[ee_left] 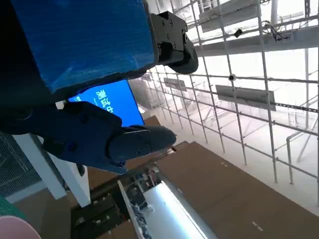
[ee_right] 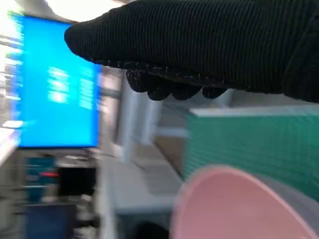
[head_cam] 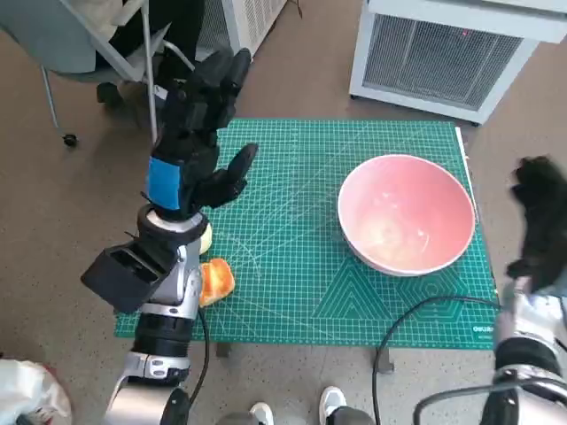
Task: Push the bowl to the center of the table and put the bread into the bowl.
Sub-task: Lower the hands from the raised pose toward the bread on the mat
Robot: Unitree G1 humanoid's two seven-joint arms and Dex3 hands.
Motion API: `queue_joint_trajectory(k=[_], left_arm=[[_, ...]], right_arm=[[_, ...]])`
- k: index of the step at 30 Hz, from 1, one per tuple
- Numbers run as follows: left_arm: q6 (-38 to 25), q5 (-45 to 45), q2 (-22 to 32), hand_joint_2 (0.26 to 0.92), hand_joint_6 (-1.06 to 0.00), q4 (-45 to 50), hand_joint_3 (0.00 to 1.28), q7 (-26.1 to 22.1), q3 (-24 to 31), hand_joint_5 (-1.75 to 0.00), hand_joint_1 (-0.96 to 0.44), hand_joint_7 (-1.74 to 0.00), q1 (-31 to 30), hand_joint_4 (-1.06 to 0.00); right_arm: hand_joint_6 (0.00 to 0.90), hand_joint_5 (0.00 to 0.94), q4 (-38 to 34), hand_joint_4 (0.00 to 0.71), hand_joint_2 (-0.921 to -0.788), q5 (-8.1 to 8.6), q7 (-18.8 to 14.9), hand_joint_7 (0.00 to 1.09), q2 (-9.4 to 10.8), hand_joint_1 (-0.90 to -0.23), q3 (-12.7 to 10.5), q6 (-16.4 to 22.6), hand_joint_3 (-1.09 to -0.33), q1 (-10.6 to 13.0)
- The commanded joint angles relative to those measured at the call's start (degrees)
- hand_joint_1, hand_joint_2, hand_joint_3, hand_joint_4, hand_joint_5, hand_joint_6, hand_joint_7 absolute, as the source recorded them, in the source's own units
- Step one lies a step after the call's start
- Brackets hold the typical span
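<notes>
The pink bowl (head_cam: 406, 215) sits on the right half of the green cutting mat (head_cam: 292, 221), its rim close to the mat's right edge and well clear of the near and far edges. A broad stretch of bare mat lies between the bowl and the left side, so the middle of the table is open. The bread (head_cam: 216, 281), an orange-yellow piece, lies near the mat's front-left corner, partly hidden behind the left forearm. A black cable (head_cam: 416, 314) crosses the near right part of the mat in front of the bowl.

The left hand (head_cam: 197, 133) is raised above the left part of the mat, fingers spread wide and holding nothing. The right hand (head_cam: 540, 217) hangs just off the mat's right edge, beside the bowl and apart from it; its fingers hang loose with nothing in them.

The bowl is wide, shallow and glossy, pale inside
</notes>
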State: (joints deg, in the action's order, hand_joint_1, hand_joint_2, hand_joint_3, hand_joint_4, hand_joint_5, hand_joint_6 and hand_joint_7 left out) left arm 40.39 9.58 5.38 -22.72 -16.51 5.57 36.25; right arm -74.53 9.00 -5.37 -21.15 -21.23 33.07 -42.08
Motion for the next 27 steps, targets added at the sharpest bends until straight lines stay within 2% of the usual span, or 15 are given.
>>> queue_joint_trajectory(k=[1, 6, 12, 22, 27], left_arm=[[-0.28, -0.93, 1.19, 0.921, -0.12, 1.82, 0.42, 0.91, 0.52, 0.0, -0.43, -0.54, -1.35, -0.31], [-0.58, -0.83, 1.98, 0.921, -0.13, 2.81, 0.41, 1.13, 0.68, 0.0, -0.43, -0.53, -2.19, -0.31], [-0.78, -1.12, 2.49, 0.921, -0.15, 3.71, 0.41, 1.76, 0.93, 0.0, -0.43, -0.49, -3.23, -0.31], [-2.02, -1.83, 3.38, 0.921, -0.19, 7.52, 0.4, 3.38, 1.35, 0.0, -0.42, -0.41, -6.22, -0.31], [-2.14, -1.88, 3.94, 0.921, -0.22, 8.8, 0.4, 3.93, 1.85, 0.0, -0.43, -0.35, -7.81, -0.3]], right_arm=[[0.204, 0.002, -1.35, 0.17, -0.921, -0.09, 0.37, 0.12, 2.45, -0.477, -0.13, -4.22, -0.816, -0.86], [0.229, 0.011, -1.63, 0.19, -0.921, -1.26, 1.87, 0.13, 4.45, -0.473, 0.63, -6.72, -0.832, -2.41], [0.252, 0.018, -1.89, 0.216, -0.921, -1.64, 2.07, 0.13, 7.09, -0.483, 1.43, -8.35, -0.834, -4.37], [0.255, 0.012, -2.05, 0.223, -0.921, -3.64, 2.16, 0.12, 9.9, -0.469, 2.78, -9.1, -0.834, -6.86], [0.253, 0.006, -2.07, 0.217, -0.921, -3.98, 2.23, 0.12, 11.21, -0.458, 3.43, -9.66, -0.84, -8.34]])
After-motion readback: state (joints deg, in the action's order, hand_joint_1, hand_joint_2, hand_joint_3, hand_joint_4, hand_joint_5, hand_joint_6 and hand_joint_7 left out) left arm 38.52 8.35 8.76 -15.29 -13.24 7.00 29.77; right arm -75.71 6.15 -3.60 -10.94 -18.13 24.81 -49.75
